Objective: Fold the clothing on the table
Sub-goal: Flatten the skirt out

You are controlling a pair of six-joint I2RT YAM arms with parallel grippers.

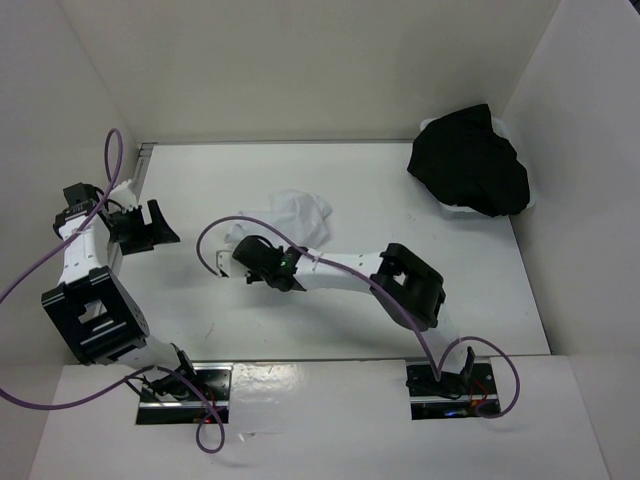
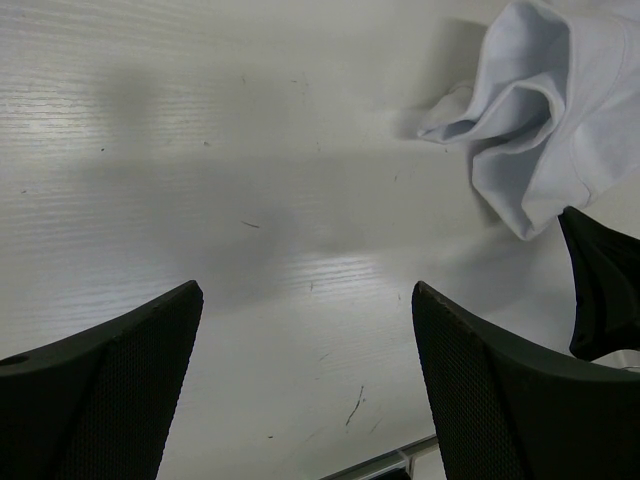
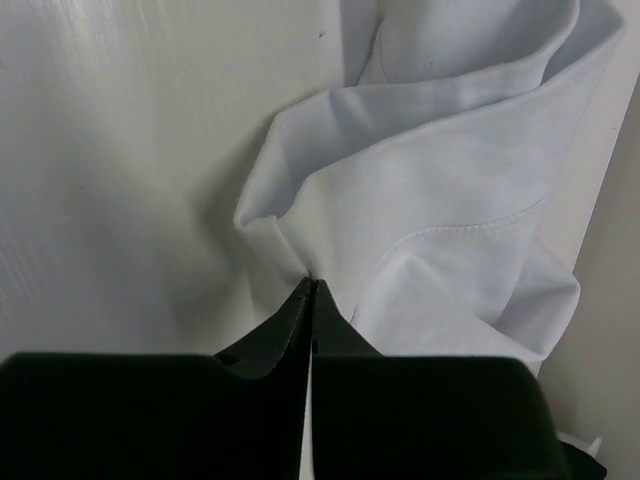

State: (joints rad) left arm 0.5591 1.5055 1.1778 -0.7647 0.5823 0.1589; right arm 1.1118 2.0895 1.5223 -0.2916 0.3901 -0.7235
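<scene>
Clothing (image 1: 290, 215) lies crumpled mid-table (image 1: 400, 210), toward the far side, well apart from the black garment (image 1: 468, 160) at the far right corner. Right gripper (image 3: 311, 285) is clamped, tips pinching the clothing's near folded edge. Left gripper (image 2: 305, 290) is spread wide, holding nothing, above bare table left of the clothing.

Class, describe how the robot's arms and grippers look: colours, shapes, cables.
The left arm and right arm have white links and black joint housings, with looping purple cables. The left gripper and right gripper have matte black, wedge-shaped fingers.
</scene>
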